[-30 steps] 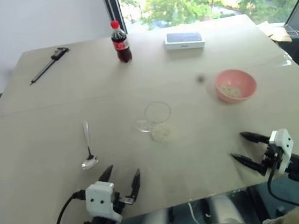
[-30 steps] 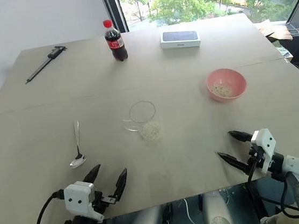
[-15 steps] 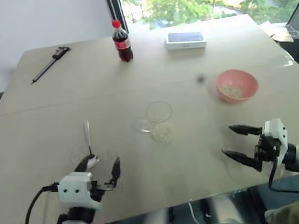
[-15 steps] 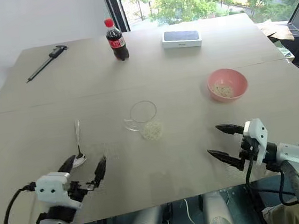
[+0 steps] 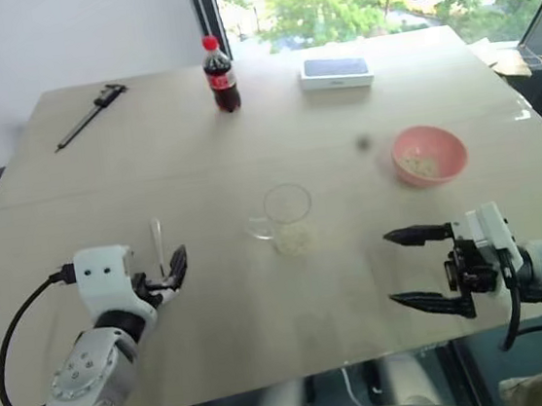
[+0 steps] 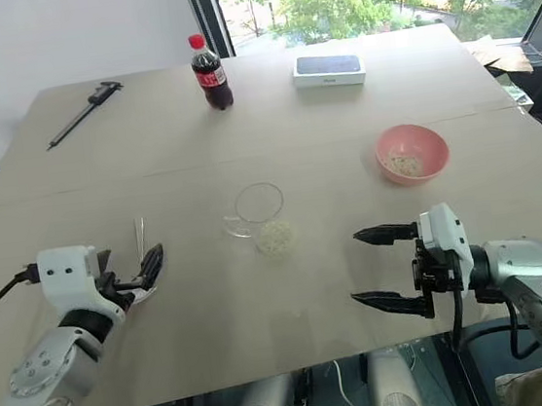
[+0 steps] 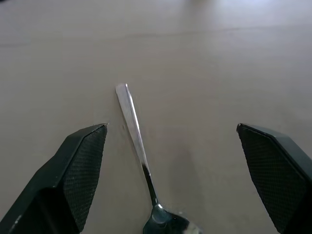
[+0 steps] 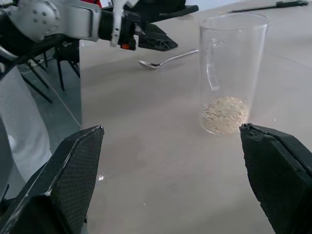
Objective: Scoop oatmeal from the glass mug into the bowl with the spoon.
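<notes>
Silver spoon [image 7: 138, 146] between open left claw [image 7: 178, 170] fingers

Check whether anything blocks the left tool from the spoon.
Nothing visible does. The left tool is open, its fingers either side of the spoon, which lies flat on bare table with no other object nearby.

Both eye views are looking forward and down from the head over the whole table [image 5: 359, 115], sharing nearly the same scene. The left wrist camera is sitting low and close, looking along its fingers at the spoon [image 7: 139, 161]. The right wrist camera is looking leftward at tabletop level, close to the glass mug [image 8: 233, 73], also catching the spoon and the left gripper [image 8: 161, 39] beyond.
</notes>
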Controlling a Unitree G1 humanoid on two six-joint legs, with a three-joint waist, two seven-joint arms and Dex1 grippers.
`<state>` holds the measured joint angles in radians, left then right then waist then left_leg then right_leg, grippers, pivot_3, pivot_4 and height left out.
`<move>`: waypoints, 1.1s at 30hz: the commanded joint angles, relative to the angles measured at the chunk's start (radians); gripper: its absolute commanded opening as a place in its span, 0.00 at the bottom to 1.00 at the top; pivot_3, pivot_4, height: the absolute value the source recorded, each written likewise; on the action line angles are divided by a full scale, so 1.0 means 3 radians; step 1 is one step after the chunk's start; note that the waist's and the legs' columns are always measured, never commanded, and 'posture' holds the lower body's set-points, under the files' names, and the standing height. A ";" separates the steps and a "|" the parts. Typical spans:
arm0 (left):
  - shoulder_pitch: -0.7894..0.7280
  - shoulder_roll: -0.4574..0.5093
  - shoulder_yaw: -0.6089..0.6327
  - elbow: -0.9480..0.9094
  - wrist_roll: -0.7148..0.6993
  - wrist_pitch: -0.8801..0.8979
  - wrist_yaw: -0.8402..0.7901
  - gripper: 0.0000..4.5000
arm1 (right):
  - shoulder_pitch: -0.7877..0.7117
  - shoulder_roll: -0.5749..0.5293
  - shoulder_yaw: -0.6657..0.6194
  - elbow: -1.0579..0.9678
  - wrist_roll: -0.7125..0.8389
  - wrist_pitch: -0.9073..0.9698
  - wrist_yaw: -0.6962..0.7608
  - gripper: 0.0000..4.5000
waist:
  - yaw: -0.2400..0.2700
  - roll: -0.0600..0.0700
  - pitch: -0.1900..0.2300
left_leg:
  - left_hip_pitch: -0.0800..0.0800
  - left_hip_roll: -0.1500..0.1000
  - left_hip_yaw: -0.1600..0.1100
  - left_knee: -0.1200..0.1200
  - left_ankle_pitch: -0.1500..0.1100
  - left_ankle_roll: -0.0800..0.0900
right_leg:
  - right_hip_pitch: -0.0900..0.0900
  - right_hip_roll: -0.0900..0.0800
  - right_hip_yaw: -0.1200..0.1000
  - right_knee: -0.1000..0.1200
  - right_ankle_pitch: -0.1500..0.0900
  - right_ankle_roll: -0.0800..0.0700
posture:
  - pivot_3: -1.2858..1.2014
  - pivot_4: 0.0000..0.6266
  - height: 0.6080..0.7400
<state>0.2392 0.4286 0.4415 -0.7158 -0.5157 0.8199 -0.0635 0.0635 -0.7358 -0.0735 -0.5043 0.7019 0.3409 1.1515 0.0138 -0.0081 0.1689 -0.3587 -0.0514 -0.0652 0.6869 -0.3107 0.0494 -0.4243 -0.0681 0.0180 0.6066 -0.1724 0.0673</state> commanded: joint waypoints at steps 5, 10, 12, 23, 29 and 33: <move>-0.0151 0.0083 0.0146 0.0165 -0.0090 0.0481 0.0002 0.99 | 0.0106 -0.0012 -0.0080 -0.0197 0.0076 -0.0042 -0.0009 1.00 | 0.0000 0.0000 0.0000 | 0.0000 0.0000 -0.0001 0.0000 0.0001 -0.0003 | 0.0000 0.0000 0.0000 0.0000 0.0000 0.0000 | 0.52 0.24 1.00; -0.0290 0.0032 0.0057 0.0346 -0.0018 0.0644 0.0060 0.99 | 0.0167 0.0027 -0.0082 -0.0227 0.0048 -0.0070 -0.0074 1.00 | 0.0002 0.0000 0.0000 | 0.0000 -0.0001 -0.0001 0.0000 0.0003 -0.0005 | 0.0000 -0.0002 0.0000 0.0001 0.0000 0.0000 | 0.52 0.24 1.00; -0.0343 -0.0014 0.0071 0.0407 -0.0008 0.0708 0.0100 0.99 | 0.0177 0.0033 -0.0077 -0.0235 0.0041 -0.0077 -0.0094 1.00 | 0.0002 0.0000 0.0000 | 0.0000 -0.0001 -0.0003 0.0000 0.0003 -0.0007 | 0.0000 -0.0002 -0.0001 0.0001 0.0000 -0.0001 | 0.52 0.24 1.00; -0.0444 -0.0009 0.0117 0.0600 0.0073 0.0759 0.0046 0.60 | -0.0047 0.0225 -0.0106 -0.0179 -0.0034 -0.0117 -0.0462 1.00 | 0.0002 0.0006 -0.0004 | 0.0004 -0.0002 -0.0003 -0.0001 0.0006 -0.0013 | 0.0000 -0.0004 0.0000 0.0007 0.0000 0.0000 | 0.52 0.24 1.00; -0.0434 -0.0021 0.0135 0.0625 0.0092 0.0764 0.0007 0.08 | -0.0026 0.0230 -0.0074 -0.0164 -0.0048 -0.0123 -0.0473 1.00 | 0.0008 0.0007 -0.0005 | 0.0002 -0.0006 -0.0004 -0.0001 0.0007 -0.0014 | 0.0000 -0.0007 0.0000 0.0004 0.0001 -0.0001 | 0.52 0.24 1.00; -0.0417 -0.0037 0.0137 0.0643 0.0109 0.0741 -0.0005 0.04 | -0.0029 0.0231 -0.0082 -0.0127 -0.0060 -0.0137 -0.0454 1.00 | 0.0006 0.0007 -0.0005 | 0.0002 -0.0007 -0.0004 -0.0001 0.0007 -0.0015 | 0.0000 -0.0008 0.0000 0.0004 0.0001 -0.0001 | 0.52 0.24 1.00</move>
<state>0.0995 0.4255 0.5002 -0.5349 -0.4887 1.0345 -0.0478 0.0546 -0.6675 -0.0796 -0.5311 0.6805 0.3205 1.0124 0.0155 -0.0061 0.1675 -0.3581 -0.0534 -0.0663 0.6864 -0.3086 0.0451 -0.4243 -0.0705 0.0180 0.6079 -0.1721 0.0670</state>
